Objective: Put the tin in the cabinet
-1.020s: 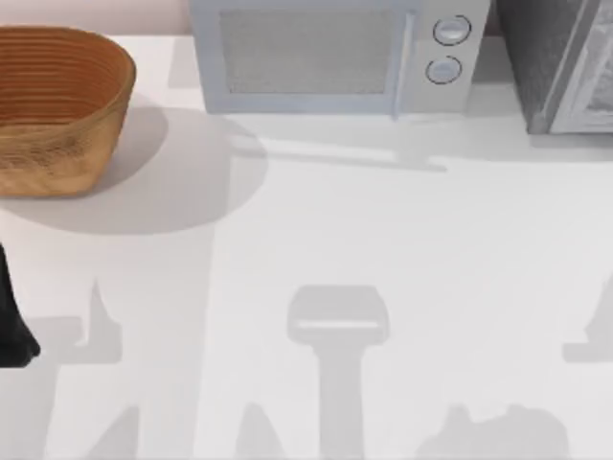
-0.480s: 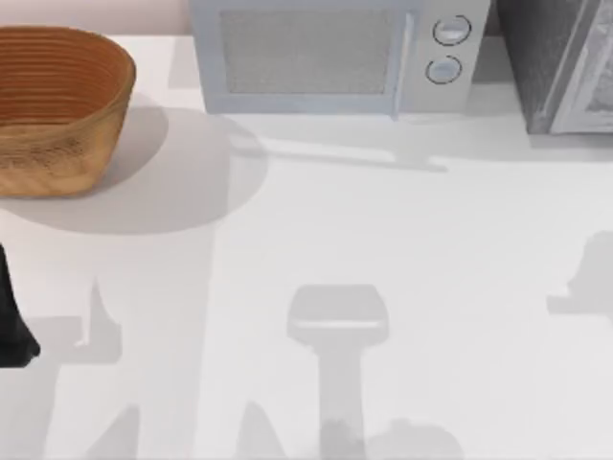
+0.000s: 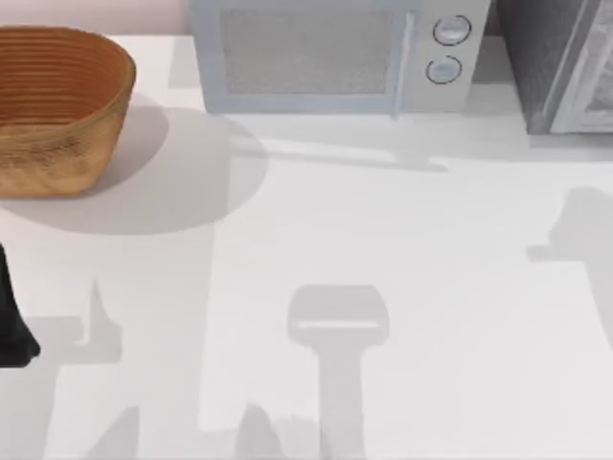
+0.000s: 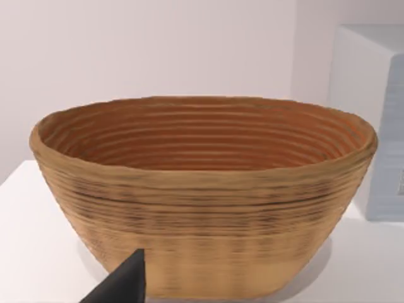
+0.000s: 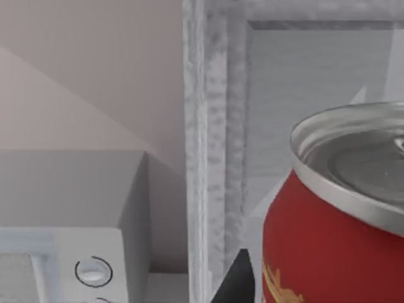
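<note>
The tin (image 5: 328,246), red with a yellow mark and a silver-grey top, hangs close before the right wrist camera. One dark finger (image 5: 238,281) of my right gripper lies against its side, so the gripper is shut on the tin. Right behind the tin stands the cabinet (image 5: 208,158), grey and speckled, with its pale framed panel facing the can. In the top view the cabinet (image 3: 551,67) sits at the far right corner of the table. My left arm (image 3: 11,326) rests at the table's left edge, with a dark fingertip (image 4: 123,285) in front of the basket.
A light grey microwave (image 3: 316,57) with two knobs stands at the back centre, just left of the cabinet; its corner and a knob appear in the right wrist view (image 5: 69,252). A woven brown basket (image 3: 57,105) occupies the back left, large in the left wrist view (image 4: 202,189).
The right arm's shadow on the table has slid from the front right edge up toward the cabinet. The left arm has stayed still.
</note>
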